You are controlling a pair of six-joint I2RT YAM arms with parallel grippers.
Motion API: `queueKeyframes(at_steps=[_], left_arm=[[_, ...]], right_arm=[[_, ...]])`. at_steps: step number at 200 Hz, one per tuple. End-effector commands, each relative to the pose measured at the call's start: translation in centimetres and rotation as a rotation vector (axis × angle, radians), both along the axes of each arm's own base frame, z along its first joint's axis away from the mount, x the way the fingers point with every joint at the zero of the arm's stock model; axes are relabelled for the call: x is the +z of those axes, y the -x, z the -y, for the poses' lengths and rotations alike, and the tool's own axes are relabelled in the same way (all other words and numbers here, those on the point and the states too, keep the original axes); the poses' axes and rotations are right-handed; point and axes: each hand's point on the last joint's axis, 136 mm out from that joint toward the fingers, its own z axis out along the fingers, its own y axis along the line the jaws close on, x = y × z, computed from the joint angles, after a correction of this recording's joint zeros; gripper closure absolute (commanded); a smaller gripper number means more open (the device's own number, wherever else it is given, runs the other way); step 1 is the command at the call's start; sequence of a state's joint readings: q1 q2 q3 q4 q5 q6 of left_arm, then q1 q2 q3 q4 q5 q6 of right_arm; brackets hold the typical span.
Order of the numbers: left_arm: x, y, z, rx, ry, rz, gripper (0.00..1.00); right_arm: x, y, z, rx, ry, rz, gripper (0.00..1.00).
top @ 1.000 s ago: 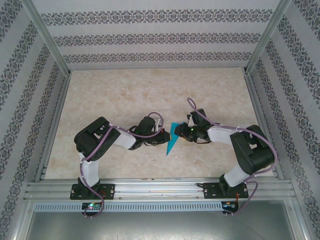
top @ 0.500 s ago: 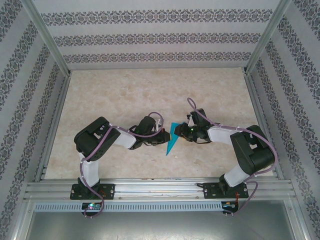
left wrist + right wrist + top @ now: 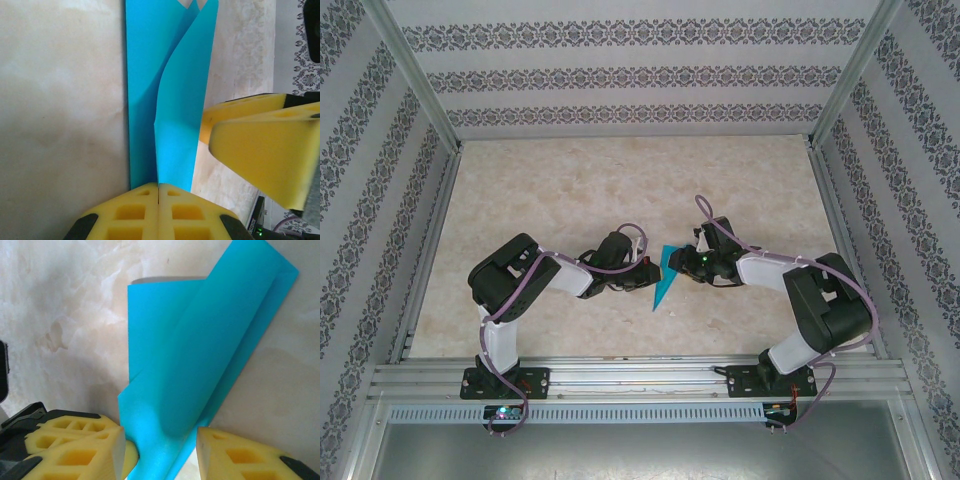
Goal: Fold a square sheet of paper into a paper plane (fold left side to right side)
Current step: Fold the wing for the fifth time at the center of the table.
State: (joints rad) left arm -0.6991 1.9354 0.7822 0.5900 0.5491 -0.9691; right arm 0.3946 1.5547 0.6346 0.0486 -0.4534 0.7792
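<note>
Teal paper [image 3: 663, 277] lies on the pale stone-look table [image 3: 570, 190] between my two arms. It is folded narrow, with one long flap curling up off the layer beneath. My left gripper [image 3: 158, 196] has its yellow pads [image 3: 131, 212] pressed together with no gap. The paper's near end runs into that seam; I think it is pinched there, though the pads hide the very edge. My right gripper [image 3: 160, 450] has its fingers [image 3: 235, 457] apart, one on either side of the raised flap. From above, both grippers sit at the paper's far half, close together.
</note>
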Motion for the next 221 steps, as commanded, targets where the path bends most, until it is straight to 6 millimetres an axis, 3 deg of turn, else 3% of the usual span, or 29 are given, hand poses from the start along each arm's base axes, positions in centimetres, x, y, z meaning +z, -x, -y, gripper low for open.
queueKeyframes(at_steps=[1,52,96,138,221], left_arm=[[-5.0,1.1,-3.1,0.063,-0.169,-0.125,1.0],[-5.1,1.1,-3.2,0.067,-0.173,-0.127,1.0],[-5.3,1.1,-3.3,0.07,-0.179,-0.131,1.0],[-5.3,1.1,-3.5,0.079,-0.186,-0.133,1.0],[-5.4,1.2,-3.8,0.09,-0.196,-0.14,1.0]], right_arm=[[0.6,0.4,0.1,0.008,-0.006,0.012,0.58],[1.6,0.5,1.2,-0.003,0.016,0.023,0.59],[2.9,-0.6,0.3,0.021,-0.053,0.067,0.83],[2.3,-1.6,0.0,0.027,-0.041,0.063,0.98],[1.1,-2.2,-0.2,0.036,-0.024,0.048,1.0]])
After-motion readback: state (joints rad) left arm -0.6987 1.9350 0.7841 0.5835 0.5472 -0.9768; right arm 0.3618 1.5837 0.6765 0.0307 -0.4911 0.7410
